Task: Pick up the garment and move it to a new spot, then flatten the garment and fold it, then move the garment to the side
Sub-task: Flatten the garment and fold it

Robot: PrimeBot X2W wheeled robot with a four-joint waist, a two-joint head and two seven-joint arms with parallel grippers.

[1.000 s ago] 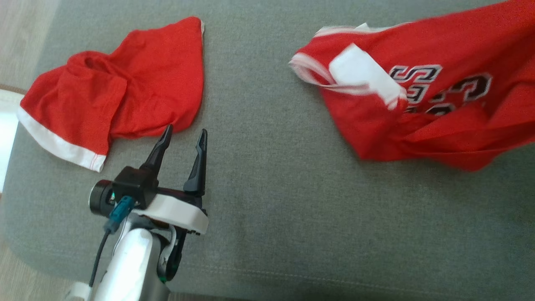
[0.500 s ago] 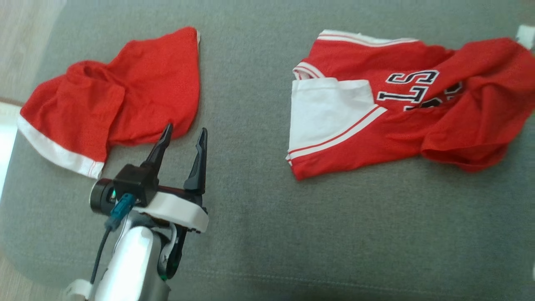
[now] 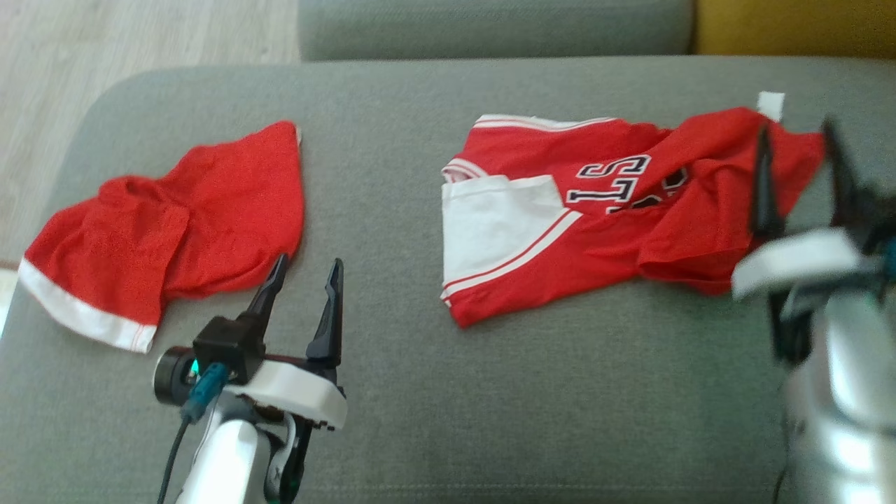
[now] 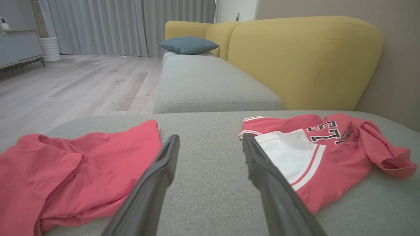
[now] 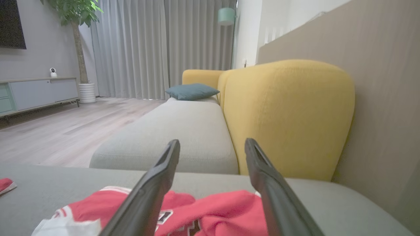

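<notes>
Just released: the jersey, blurred and lifted a second ago, is now laid crumpled on the sofa cushion. The move to a new spot is judged done, and flattening is next. Red shorts are seen just ahead-left of the left end effector, which is spread wide, empty and touching nothing. The jersey is found well to its right, under and just ahead of the right end effector. Its fingers are spread wide with nothing pinched; cloth contact cannot be told.
</notes>
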